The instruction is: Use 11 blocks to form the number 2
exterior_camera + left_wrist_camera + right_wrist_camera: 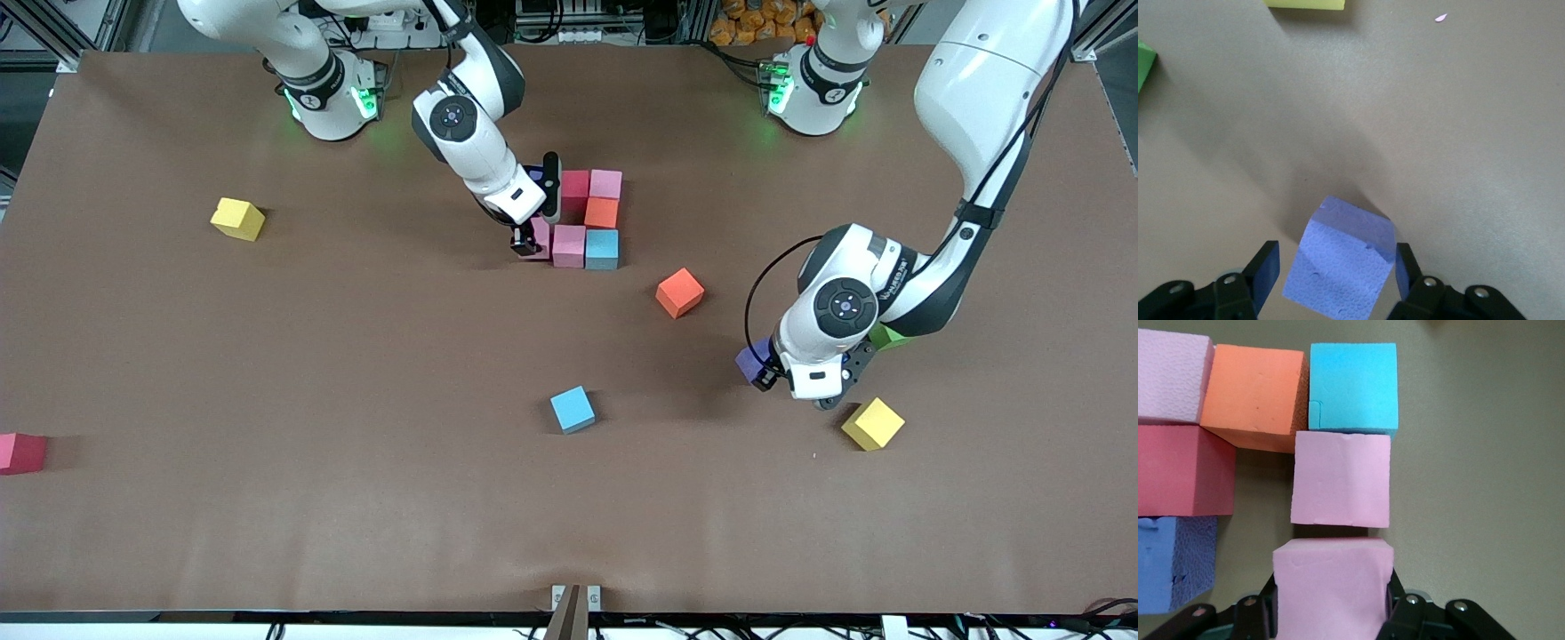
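- The right gripper (531, 244) is down at the partly built 2 (587, 218), its fingers (1395, 603) closed on a pink cube (1333, 590) at the end of the row nearest the front camera, toward the right arm's end of the table.
- That held cube sits just beside a second pink cube (569, 245), a thin gap between them; whether it rests on the table (356, 498) I cannot quite tell.
- Next in the same row is a blue cube (602, 248), touching the second pink one.
- Farther from the camera, an orange cube (602, 212) lies above the blue one in the front view, and past it a third pink cube (606, 183).
- A red cube (575, 184) touches the third pink one, and a purple cube (1171, 563) lies beside the red, mostly hidden by the right arm in the front view.
- The left gripper (766, 373) is low over the table toward the left arm's end, its fingers (1265, 267) open around a second purple cube (1341, 263), not gripping it.
- Loose cubes: orange (680, 292), blue (573, 409), yellow (873, 423) near the left gripper, yellow (238, 219) toward the right arm's end, and dark pink (21, 452) at the table's edge.
- A green cube (887, 336) peeks out beside the left arm.
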Available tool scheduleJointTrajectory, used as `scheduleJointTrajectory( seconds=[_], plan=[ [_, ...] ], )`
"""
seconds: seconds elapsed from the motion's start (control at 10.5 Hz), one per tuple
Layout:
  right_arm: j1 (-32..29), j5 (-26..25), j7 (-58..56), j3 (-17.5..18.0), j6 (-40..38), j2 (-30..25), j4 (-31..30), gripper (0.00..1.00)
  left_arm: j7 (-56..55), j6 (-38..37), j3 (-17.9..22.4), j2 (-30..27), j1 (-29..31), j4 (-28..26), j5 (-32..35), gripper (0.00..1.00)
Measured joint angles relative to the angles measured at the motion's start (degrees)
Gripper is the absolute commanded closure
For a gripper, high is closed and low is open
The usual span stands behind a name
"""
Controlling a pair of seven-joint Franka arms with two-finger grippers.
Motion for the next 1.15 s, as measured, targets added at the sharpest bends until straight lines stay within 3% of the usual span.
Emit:
scheduleJointTrajectory(
  seconds=[1.15],
  plan=[
    [0.68,0.02,1.19,0.05,0.12,0.23,0.16,1.0,10.73,3.83,-0.45,1.14,0.02,-1.32,0.01,0.21]
  ],
)
